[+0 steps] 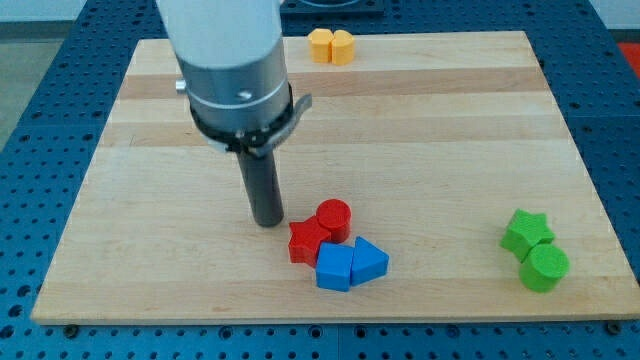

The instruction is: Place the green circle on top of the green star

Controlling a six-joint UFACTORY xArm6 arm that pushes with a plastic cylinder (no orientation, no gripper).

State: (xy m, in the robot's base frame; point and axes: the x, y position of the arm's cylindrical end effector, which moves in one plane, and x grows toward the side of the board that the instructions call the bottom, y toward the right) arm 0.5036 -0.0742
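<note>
The green star (525,230) lies near the board's right edge. The green circle (546,267) sits just below it toward the view's bottom, touching it. My tip (268,221) rests on the board far to the left of both green blocks, just left of a red star (307,241) and a red circle (334,219).
A blue cube (334,268) and a blue triangle (369,260) sit below the red blocks. Two orange-yellow blocks (331,46) lie at the board's top edge. The wooden board (450,130) lies on a blue perforated table.
</note>
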